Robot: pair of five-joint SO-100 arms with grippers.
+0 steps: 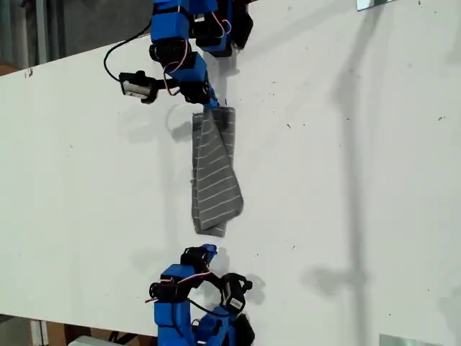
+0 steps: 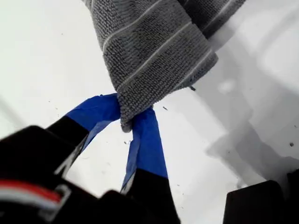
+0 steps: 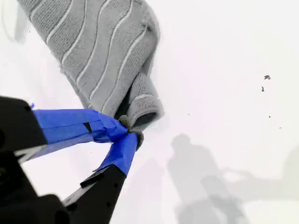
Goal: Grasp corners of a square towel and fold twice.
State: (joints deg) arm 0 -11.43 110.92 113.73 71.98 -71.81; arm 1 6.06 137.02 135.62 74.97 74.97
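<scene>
The grey striped towel (image 1: 215, 180) lies folded into a narrow strip on the white table, between the two arms. My first gripper (image 1: 212, 106), on the arm at the exterior view's top, is shut on a corner (image 2: 128, 111) of the towel (image 2: 154, 51) and holds that end a little off the table. My second gripper (image 1: 208, 249), at the exterior view's bottom, has its taped tips (image 3: 131, 133) shut on a small bit of cloth at the other end. There the towel (image 3: 98, 51) rests wrinkled on the table, with a rolled fold (image 3: 145, 108) beside the tips.
The white table (image 1: 346, 180) stretches wide on both sides of the towel. Its far edge runs along the exterior view's upper left. Metal plates sit at that view's top right (image 1: 376, 3) and bottom right (image 1: 407, 339). Both grippers are at the towel's ends.
</scene>
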